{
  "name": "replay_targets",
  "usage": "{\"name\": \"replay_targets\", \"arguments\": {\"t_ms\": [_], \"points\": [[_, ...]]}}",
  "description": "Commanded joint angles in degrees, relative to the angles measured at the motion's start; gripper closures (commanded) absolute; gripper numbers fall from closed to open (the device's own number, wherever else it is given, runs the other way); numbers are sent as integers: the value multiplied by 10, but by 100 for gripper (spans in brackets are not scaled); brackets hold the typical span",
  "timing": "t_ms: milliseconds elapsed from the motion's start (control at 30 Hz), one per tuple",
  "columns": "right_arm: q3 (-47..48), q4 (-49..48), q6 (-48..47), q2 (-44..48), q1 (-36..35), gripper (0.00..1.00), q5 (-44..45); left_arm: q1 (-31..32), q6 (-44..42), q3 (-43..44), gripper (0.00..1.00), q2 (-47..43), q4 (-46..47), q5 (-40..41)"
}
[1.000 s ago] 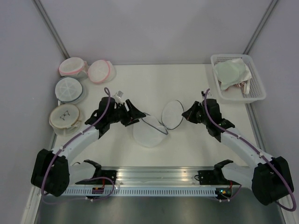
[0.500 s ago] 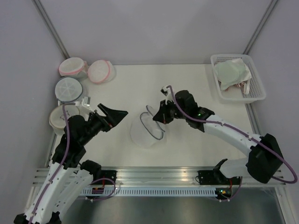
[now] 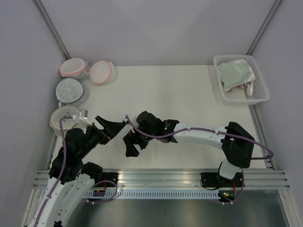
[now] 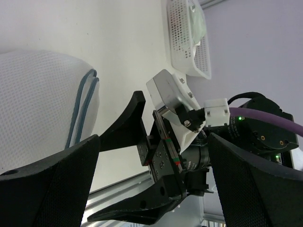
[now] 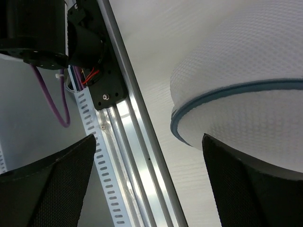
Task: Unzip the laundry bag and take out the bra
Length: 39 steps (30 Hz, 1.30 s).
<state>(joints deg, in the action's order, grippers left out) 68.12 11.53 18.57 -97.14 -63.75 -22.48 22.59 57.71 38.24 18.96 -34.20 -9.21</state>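
Both claws are spread and neither pinches anything. The left claw (image 3: 115, 128) hangs over the near-left part of the table (image 3: 189, 94), its fingers pointing toward the right arm. The right arm reaches far across to the left, and the right claw (image 3: 129, 145) sits just beside the left one, close to the near edge.

The one laundry bag (image 4: 38, 104), white mesh with a grey-blue zip rim, shows in both wrist views. It lies on the table next to the right claw, with the rim curving across its side. From overhead it cannot be made out under the right arm. In the right wrist view the mesh runs up against one finger, but I cannot tell whether they touch.

The single mint-green bra (image 3: 233, 72) lies in the one white basket (image 3: 262, 97) at the far-right corner, on top of a white garment (image 3: 247, 65).

Four other round bags sit along the left edge:
- two pink-rimmed bags (image 3: 73, 67)
- one light-blue bag (image 3: 70, 90)
- one cream-rimmed bag (image 3: 61, 118)
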Motion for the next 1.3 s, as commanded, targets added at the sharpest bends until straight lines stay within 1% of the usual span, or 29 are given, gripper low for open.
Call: {"name": "replay_targets", "arguments": {"t_ms": [0, 133, 167, 233, 267, 333, 367, 433, 500, 567, 667, 767, 933, 1033, 1167, 1267], "points": [[-3, -20, 0, 55, 4, 2, 36, -1, 17, 8, 2, -16, -9, 8], [-14, -3, 6, 97, 3, 2, 100, -1, 19, 17, 2, -32, -11, 15], [-17, 2, 11, 103, 3, 2, 138, -1, 18, 18, 2, -38, -10, 17], [-15, 34, 23, 112, 3, 2, 187, -1, 16, 19, 2, -43, -11, 19], [-14, 45, 34, 113, 3, 2, 251, -1, 16, 18, 2, -45, -12, 19], [-1, 92, 60, 107, 4, 2, 309, -1, 16, 12, 2, -53, -13, 20], [3, 106, 68, 103, 4, 2, 352, -1, 18, 10, 2, -59, -16, 23], [17, 148, 123, 91, 4, 2, 390, -1, 21, 0, 2, -80, -17, 33], [10, 151, 173, 85, 3, 2, 404, -1, 24, -10, 2, -107, -17, 41], [-3, 130, 187, 85, -9, 2, 409, -1, 26, -13, 2, -124, -17, 55], [-17, 70, 200, 79, -29, 2, 386, -1, 25, -18, 2, -153, -17, 64], [-19, 47, 217, 76, -37, 2, 379, -1, 18, -22, 0, -163, -17, 58], [-44, 57, 218, 98, -40, 2, 449, -1, 13, -30, 0, -163, -17, 20], [-54, 90, 212, 128, -41, 2, 475, -1, 3, -33, 0, -163, -17, 2], [-91, 88, 207, 217, -41, 2, 511, -1, -12, -33, 0, -164, -18, -6], [-113, 87, 193, 262, -40, 2, 524, -1, -9, -33, 0, -163, -18, -4]]}}
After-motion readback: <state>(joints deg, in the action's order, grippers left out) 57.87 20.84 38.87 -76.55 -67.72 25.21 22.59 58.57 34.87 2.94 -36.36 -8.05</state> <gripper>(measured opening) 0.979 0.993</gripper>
